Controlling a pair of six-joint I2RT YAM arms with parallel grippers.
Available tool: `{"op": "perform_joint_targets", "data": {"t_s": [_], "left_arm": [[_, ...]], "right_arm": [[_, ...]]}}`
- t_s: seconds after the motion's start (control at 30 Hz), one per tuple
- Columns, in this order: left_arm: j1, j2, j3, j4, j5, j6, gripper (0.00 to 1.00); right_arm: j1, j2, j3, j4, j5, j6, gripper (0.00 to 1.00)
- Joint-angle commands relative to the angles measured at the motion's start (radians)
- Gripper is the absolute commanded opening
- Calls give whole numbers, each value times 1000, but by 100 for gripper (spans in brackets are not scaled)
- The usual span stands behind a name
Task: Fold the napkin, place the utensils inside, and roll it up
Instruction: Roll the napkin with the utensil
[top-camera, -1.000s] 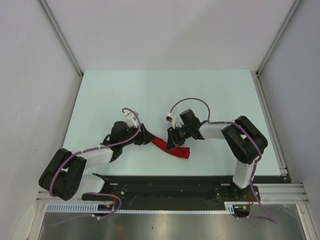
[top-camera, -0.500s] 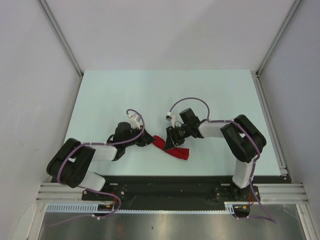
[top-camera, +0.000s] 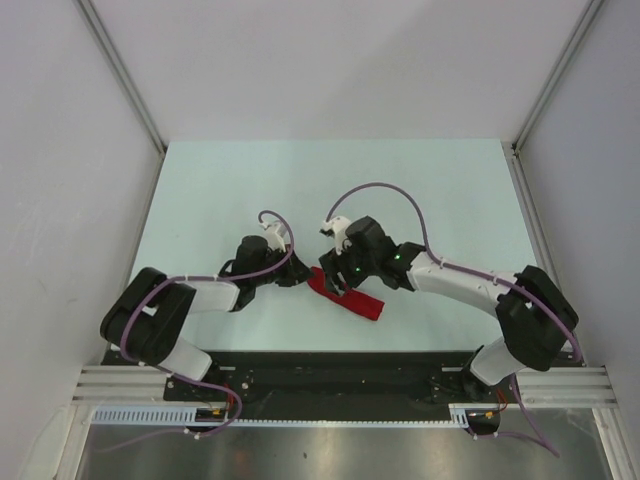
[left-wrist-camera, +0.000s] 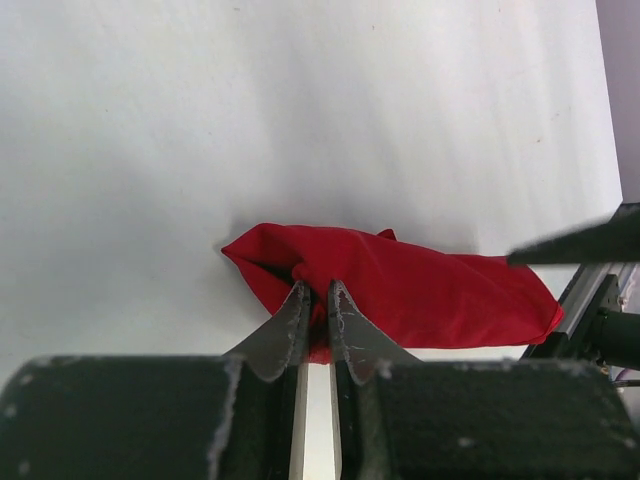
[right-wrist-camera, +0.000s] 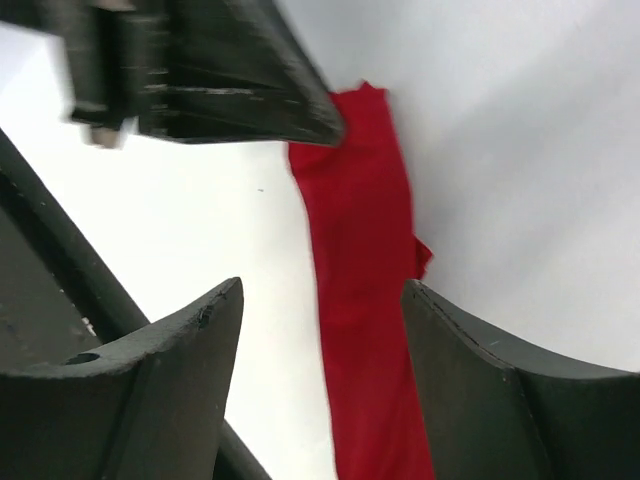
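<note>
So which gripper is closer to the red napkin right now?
Left. The left gripper is shut on one end of the napkin, touching it; the right gripper hangs open above it, apparently not touching.

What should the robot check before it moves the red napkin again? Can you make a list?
1. Left gripper pinches one end of the napkin: ok.
2. Right gripper is open above the napkin, a finger on each side: ok.
3. Napkin is gathered into one long roll: ok.
4. Spoon is tucked inside: cannot tell, no spoon shows in any view.
</note>
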Motion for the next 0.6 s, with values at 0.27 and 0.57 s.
{"op": "perform_joint_targets", "data": {"t_s": [0.27, 0.57], "left_arm": [[-6, 23, 54, -16, 13, -6, 12], [-7, 24, 74, -36, 16, 4, 18]], "right_arm": [[240, 119, 53, -12, 393, -142, 65], [243, 168, 42, 23, 476, -173, 65]]}}
